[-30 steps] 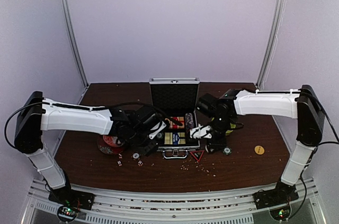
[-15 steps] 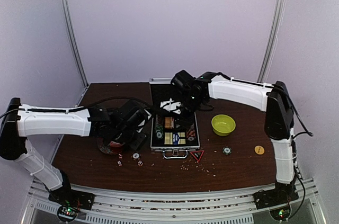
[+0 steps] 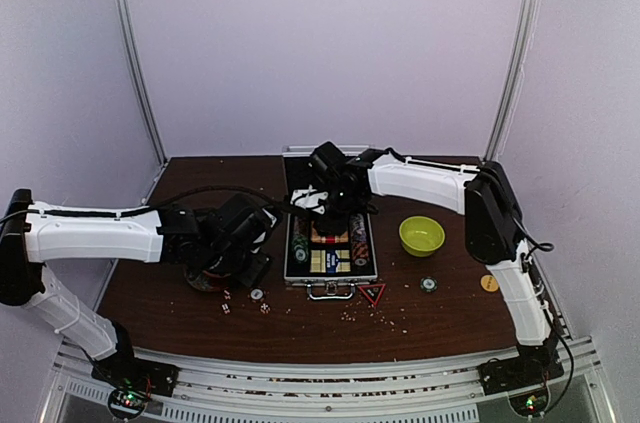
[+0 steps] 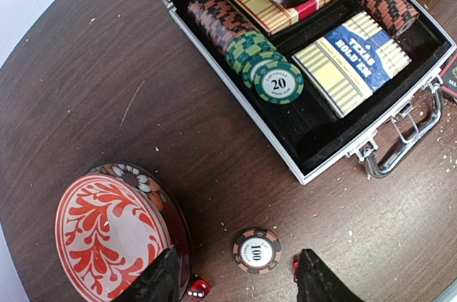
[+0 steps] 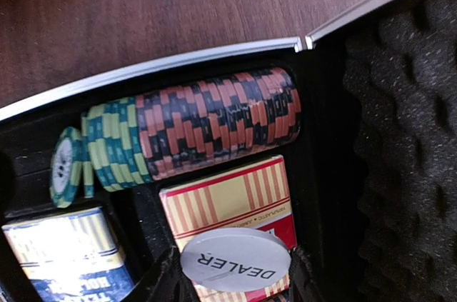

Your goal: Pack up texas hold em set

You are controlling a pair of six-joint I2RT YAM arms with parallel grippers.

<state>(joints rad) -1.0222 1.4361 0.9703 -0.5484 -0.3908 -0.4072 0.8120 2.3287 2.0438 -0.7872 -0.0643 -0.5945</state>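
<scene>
Case (image 3: pixel 331 243): silver aluminium, lying on the brown surface (image 3: pixel 450 303) at centre; lid raised at the far side, handle (image 4: pixel 400 146) toward the arm bases. Front-to-back axis runs from the bases to the back wall.
Chip row (image 5: pixel 207 125): lies on edge in the left trough, long axis parallel to the case's left wall; a green run sits at the near end.
Card decks: red deck (image 5: pixel 228 205) far, blue deck (image 4: pixel 355 61) near, long sides across the case.
Dealer button (image 5: pixel 235 260): white disc pinched flat in the right fingers (image 5: pixel 235 273), half spread, above the red deck.
Left fingers (image 4: pixel 235 277): half spread, holding nothing, hovering over the loose 100 chip (image 4: pixel 256 250) beside the red tin (image 4: pixel 107 234).
Risk, button: release over the deck would likely leave it proud of the tray and block the lid.
Risk, left approach: the tin stands just beside the chip; one finger could strike it, or scatter the red die (image 4: pixel 198 289).
</scene>
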